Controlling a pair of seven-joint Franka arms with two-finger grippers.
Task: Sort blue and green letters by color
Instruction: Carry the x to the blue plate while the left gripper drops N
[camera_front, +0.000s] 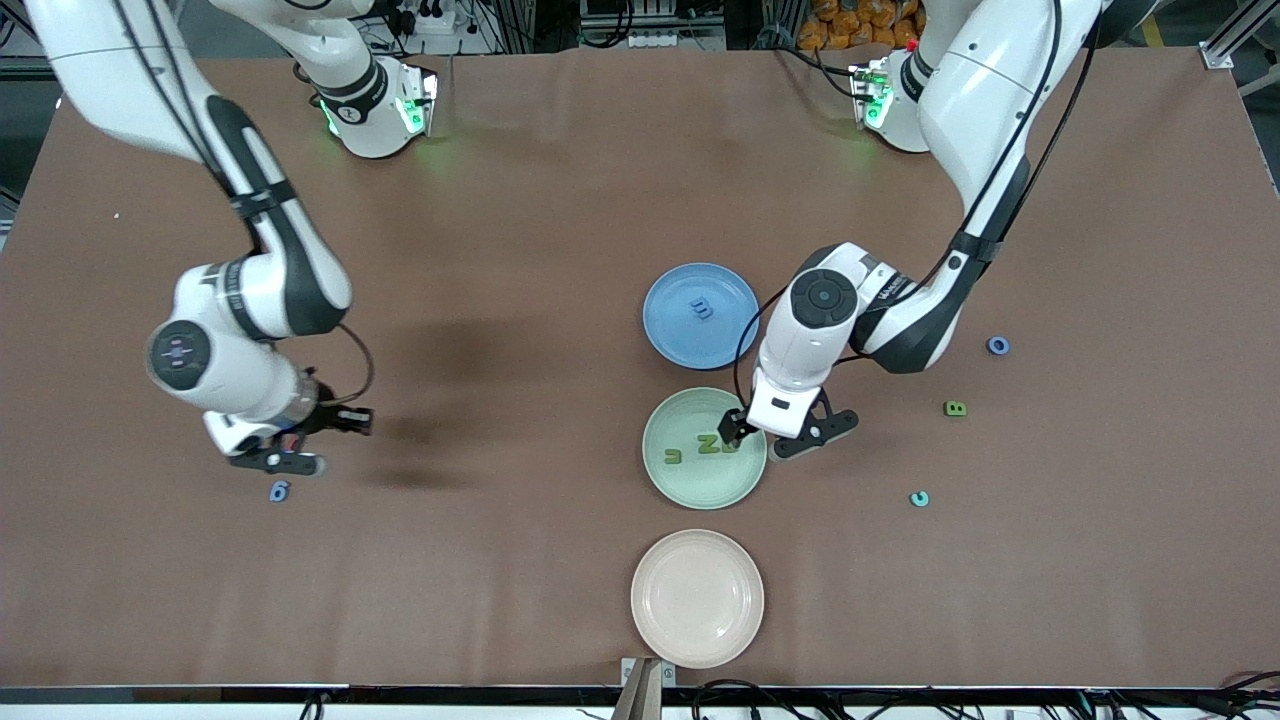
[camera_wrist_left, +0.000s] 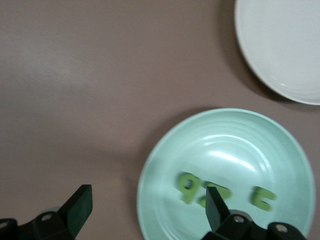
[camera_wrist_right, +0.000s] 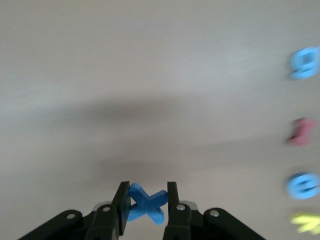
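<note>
Blue and green letters, starting at the jaws: the right gripper (camera_wrist_right: 147, 190) has its jaws narrowed on a blue X (camera_wrist_right: 150, 201), pinched across its arms and hanging over bare desk (camera_front: 500, 200). The left gripper (camera_wrist_left: 147, 200) stands with jaws wide and nothing between them, low over the rim of the green plate (camera_front: 665, 415).

Reading the front view as a clock (twelve toward the robots' bases), three green letters (camera_front: 708, 444) lie in that green plate. The blue plate (camera_front: 670, 300) sits at its twelve and carries one blue piece (camera_front: 703, 310); a beige plate (camera_front: 697, 598) sits at its six. Loose on the desk are a blue digit (camera_front: 279, 490) at six of the right gripper, a blue ring (camera_front: 998, 345), a green piece (camera_front: 955, 408) and a teal piece (camera_front: 919, 498), the last three toward the left arm's end.

Risks, as I judge them: the X is held only by its edges and could twist or drop in transit. Its way to the blue plate runs close to the left arm, so the two could clash. The teal piece could be sorted either way.

Readable: "m" on the blue plate, "6" on the digit, "B" on the green piece. Print on the left arm's wrist is too small to read.
</note>
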